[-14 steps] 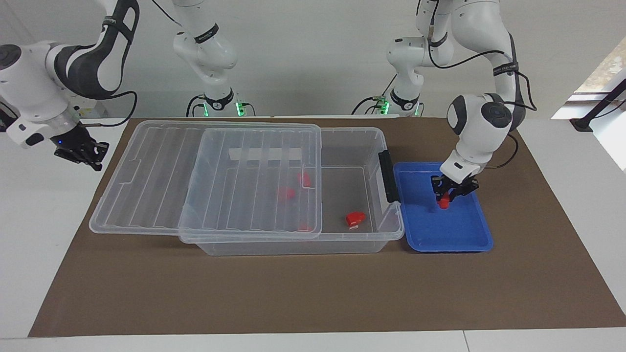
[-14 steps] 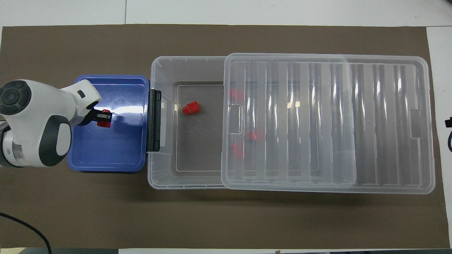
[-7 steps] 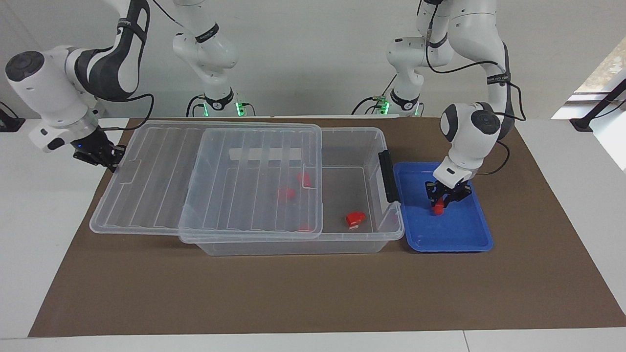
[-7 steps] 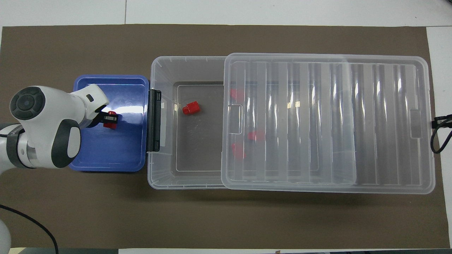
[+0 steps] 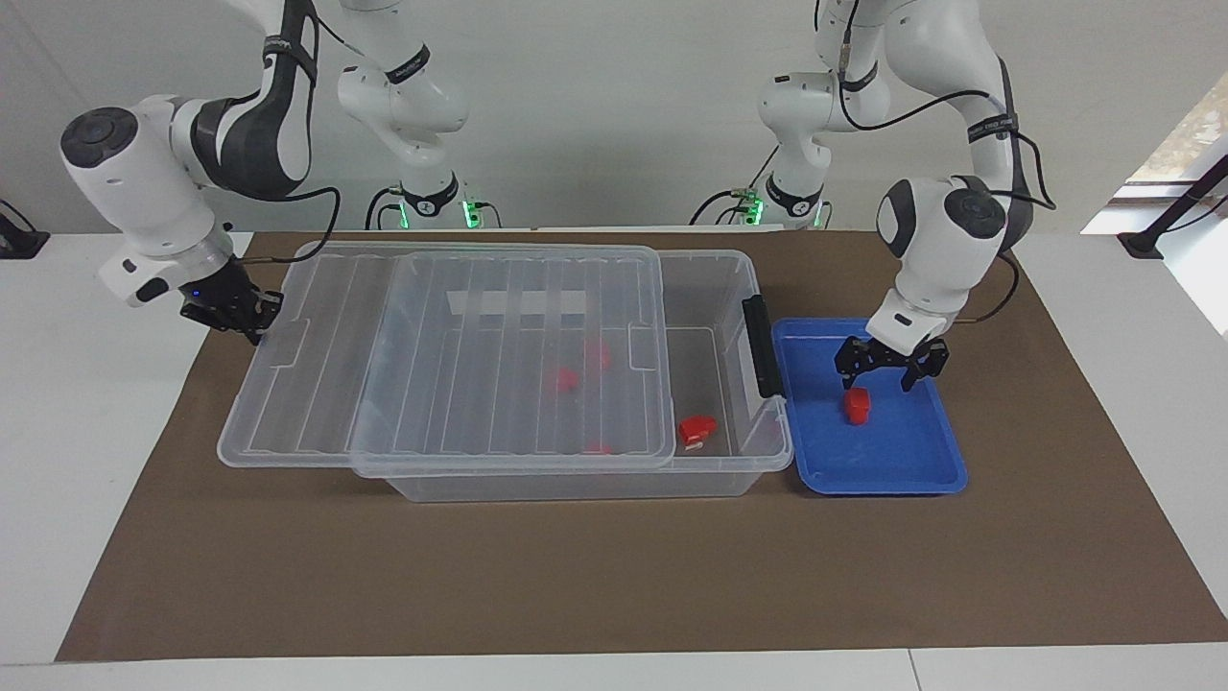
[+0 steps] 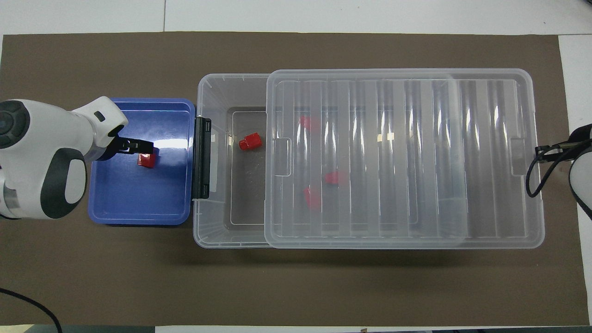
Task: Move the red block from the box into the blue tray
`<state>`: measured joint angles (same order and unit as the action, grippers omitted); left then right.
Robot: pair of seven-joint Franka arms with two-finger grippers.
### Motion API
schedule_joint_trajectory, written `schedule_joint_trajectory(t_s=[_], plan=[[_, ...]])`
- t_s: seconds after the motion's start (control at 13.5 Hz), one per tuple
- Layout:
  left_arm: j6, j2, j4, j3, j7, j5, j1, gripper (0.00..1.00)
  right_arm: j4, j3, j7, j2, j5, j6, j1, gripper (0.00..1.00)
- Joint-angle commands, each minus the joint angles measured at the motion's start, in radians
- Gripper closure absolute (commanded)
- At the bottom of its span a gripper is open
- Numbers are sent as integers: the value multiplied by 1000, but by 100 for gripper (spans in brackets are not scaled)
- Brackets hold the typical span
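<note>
The left gripper (image 5: 890,369) is hanging over the blue tray (image 5: 911,475) with its two fingers spread wide apart, and it is holding nothing. Right under it the red block (image 5: 858,404) is lying on the tray floor, free of the fingers. The tray is sitting on the brown mat (image 5: 614,576) at the left arm's end of the table, and its side is touching the box (image 5: 576,485) by the black latch (image 5: 758,345).

The right gripper (image 5: 235,312) is sitting at the other end, at the edge of the clear lid (image 5: 317,422), with its fingertips pressed together. It looks like it is touching the lid's rim (I cannot tell for sure).

Counting now: there is one blue tray, one box, one lid and two arms. There are five red blocks in all. One is lying in the tray. One more red block (image 5: 696,429) is lying in the open part of the box. Three other blocks (image 6: 319,185) are sitting under the lid and are showing through it as blurry red spots.

The lid is lying flat on top of the box and is covering most of it. Only a strip near the latch is staying open. The lid is sticking out past the box toward the right arm's end of the table.
</note>
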<state>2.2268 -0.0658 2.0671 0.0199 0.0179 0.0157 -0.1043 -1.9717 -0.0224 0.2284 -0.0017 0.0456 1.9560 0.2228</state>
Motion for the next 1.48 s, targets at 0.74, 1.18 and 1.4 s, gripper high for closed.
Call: schedule_joint_trajectory(t_s=[0.74, 1.18, 1.4], plan=[[-653, 52, -470, -12, -19, -22, 3, 0, -30, -4, -204, -29, -59, 12, -174, 100], [-633, 87, -450, -12, -6, -22, 64, 0, -30, -4, -230, -29, -72, 9, -209, 100], [-647, 90, -449, -12, -1, -22, 70, 0, -30, -4, -221, -29, -72, 4, -206, 100]])
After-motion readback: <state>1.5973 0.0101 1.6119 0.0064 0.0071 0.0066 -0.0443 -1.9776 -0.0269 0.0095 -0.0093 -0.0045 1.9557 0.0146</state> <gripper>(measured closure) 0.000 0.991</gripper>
